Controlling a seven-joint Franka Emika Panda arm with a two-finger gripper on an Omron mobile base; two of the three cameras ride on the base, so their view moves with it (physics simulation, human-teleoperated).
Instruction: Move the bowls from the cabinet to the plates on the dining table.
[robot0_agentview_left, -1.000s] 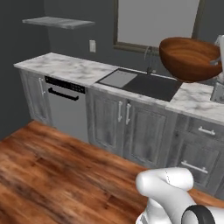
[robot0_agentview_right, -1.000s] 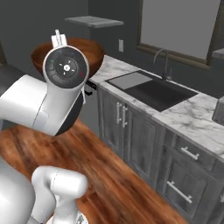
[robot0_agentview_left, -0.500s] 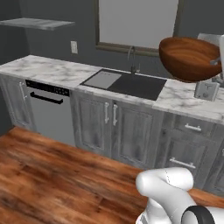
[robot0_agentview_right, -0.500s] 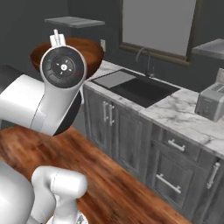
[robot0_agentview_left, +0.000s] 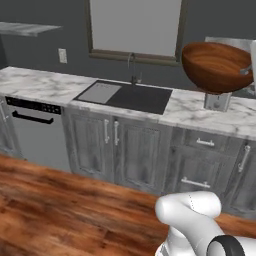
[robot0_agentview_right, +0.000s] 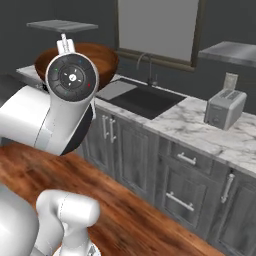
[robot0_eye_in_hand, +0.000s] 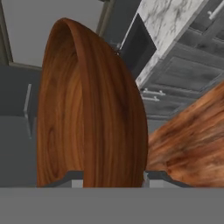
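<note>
A dark brown wooden bowl (robot0_agentview_left: 215, 66) hangs tilted in the air, high in front of the counter. My gripper (robot0_eye_in_hand: 111, 178) is shut on its rim, one fingertip on each side of the wall. In the hand view the bowl (robot0_eye_in_hand: 87, 113) stands on edge right above the fingertips (robot0_eye_in_hand: 72, 179). From the right base view the bowl (robot0_agentview_right: 100, 54) peeks out behind my wrist. The cabinet, the plates and the dining table are out of view.
A marble counter (robot0_agentview_left: 45, 86) runs along the wall with a dark sink (robot0_agentview_left: 131, 96) and tap under a window (robot0_agentview_left: 135, 25). A dishwasher (robot0_agentview_left: 35, 132) stands at the left, a toaster (robot0_agentview_right: 225, 107) at the right. The wooden floor (robot0_agentview_left: 65, 210) lies in front.
The whole picture has slid left: the base has turned to the right, bringing the toaster into sight. The bowl stays in my gripper, held the same way.
</note>
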